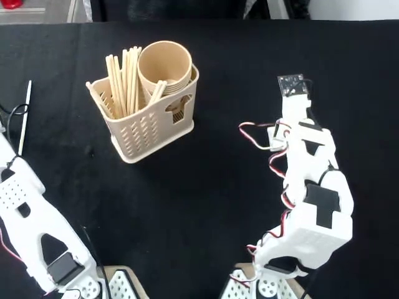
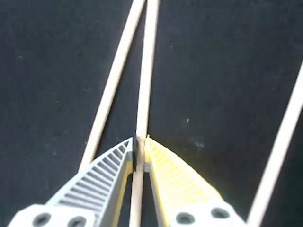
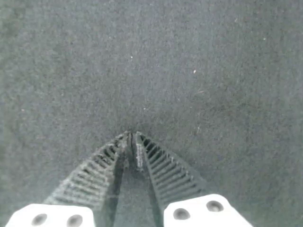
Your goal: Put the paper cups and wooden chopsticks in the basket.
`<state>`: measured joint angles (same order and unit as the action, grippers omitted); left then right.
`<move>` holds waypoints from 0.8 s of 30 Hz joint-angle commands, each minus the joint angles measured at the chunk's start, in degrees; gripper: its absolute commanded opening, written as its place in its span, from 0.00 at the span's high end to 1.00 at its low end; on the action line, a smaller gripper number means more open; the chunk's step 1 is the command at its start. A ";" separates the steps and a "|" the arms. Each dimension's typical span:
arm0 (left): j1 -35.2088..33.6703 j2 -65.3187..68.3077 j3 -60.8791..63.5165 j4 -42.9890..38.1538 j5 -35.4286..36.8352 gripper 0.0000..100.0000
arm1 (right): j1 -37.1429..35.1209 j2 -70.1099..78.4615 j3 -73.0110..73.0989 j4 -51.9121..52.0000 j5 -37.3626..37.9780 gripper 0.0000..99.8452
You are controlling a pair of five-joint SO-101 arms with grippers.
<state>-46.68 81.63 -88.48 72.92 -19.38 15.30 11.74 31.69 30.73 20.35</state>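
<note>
Cups and most chopsticks in the basket, one chopstick in the gripper

A beige slotted basket (image 1: pixel 149 128) stands upright, well apart from the left gripper (image 2: pixel 140 140). It holds a nested stack of tan paper cups (image 1: pixel 165 65) at one end and a bundle of pale wooden chopsticks (image 1: pixel 124 75) standing on end beside them. The gripper's tips pinch one more chopstick (image 2: pixel 147 71), which runs straight out past them. A second stick (image 2: pixel 113 80) lies just beside it, and a third stick (image 2: pixel 279 146) lies farther off to the side.

Table (image 1: pixel 212 187) has a black cloth on it. Basket (image 1: pixel 153 131) sits toward the back left, and a few loose chopsticks (image 2: pixel 111 85) lie by the left edge.
</note>
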 commanded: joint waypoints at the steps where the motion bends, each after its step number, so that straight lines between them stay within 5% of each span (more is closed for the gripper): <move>1: 1.27 -1.14 -6.99 9.93 0.88 0.97 | 0.18 -3.38 -0.22 -0.62 0.62 0.99; 8: 7.96 -14.86 -6.73 28.22 3.08 0.97 | 0.18 -3.38 -0.22 -0.62 0.62 0.99; 13: 7.60 -25.32 -4.62 28.22 12.48 0.97 | 0.26 -3.38 -0.22 -0.62 0.62 0.99; 24: 11.21 -64.62 38.29 27.87 18.99 0.97 | 0.26 -3.38 -0.31 -0.70 0.62 0.99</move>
<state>-37.71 32.48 -61.85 100.97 -1.10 15.30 11.74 31.69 30.73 20.35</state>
